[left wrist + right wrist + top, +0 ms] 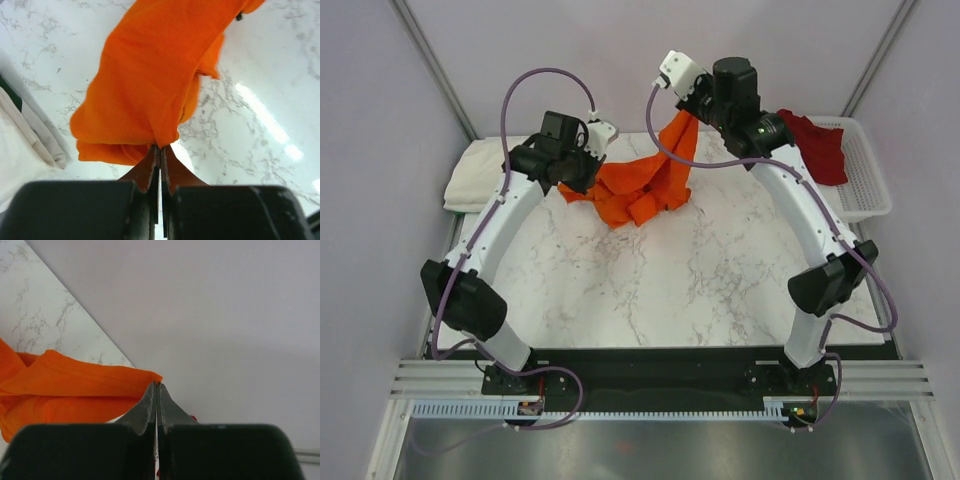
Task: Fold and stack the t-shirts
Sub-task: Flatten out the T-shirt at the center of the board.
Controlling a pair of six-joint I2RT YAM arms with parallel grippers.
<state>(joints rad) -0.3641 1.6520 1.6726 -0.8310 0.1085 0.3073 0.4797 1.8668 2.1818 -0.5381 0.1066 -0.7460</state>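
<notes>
Orange t-shirt [645,185], twelve o'clock on the marble table [670,290], bunched and partly lifted: left gripper [160,150] clenched on its ten o'clock end, right gripper [156,386] clenched on its raised one o'clock end.

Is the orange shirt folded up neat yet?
No, not folded. The orange shirt is scrunched: shut jaws on both arms pinch it, one end lifted, the rest heaped on the table.

Held t-shirt [645,185] is hanging between left gripper [160,152] and right gripper [156,387], slack resting on table [660,290] below them, with folded t-shirt [480,175] lying left of left gripper and third t-shirt [815,145] lying partly in basket [870,175] right of right gripper.
</notes>
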